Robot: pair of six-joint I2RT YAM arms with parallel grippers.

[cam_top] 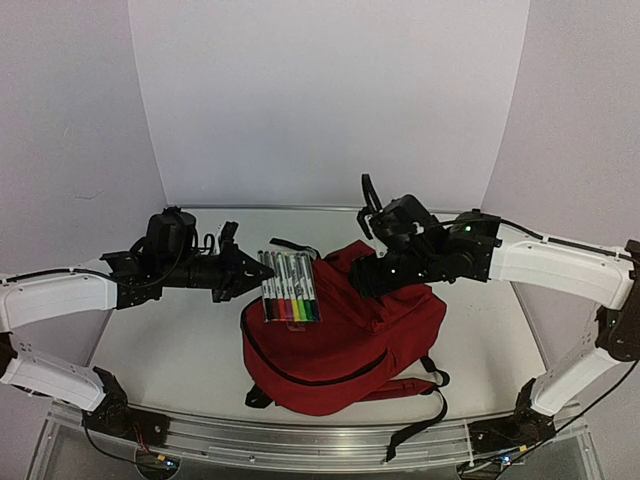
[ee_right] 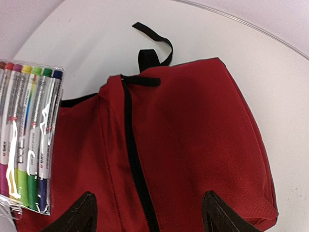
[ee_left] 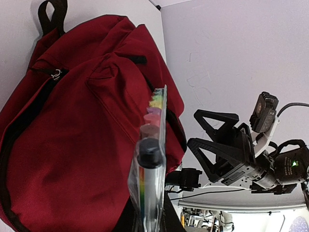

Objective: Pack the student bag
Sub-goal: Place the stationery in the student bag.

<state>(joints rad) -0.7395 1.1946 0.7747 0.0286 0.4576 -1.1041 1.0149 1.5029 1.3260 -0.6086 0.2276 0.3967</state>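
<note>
Left hand [cam_top: 245,272] clamps the marker pack [cam_top: 290,288] by its edge above the 10 o'clock corner of the student bag [cam_top: 350,345], which lies on the counter [cam_top: 170,330]. Right hand [ee_right: 149,215] gapes empty at the bag's 1 o'clock. I judge insertion in hand; next I need the zipper [ee_right: 133,145] opened.

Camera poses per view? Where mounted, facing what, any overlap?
Top external: high behind the robot, looking down at student bag; left gripper, right gripper show.
Left wrist: looks along its held marker pack at the bag; right gripper shows.
Right wrist: looks down on the bag; own open fingers show.
Shared: bag, marker pack in all.
</note>
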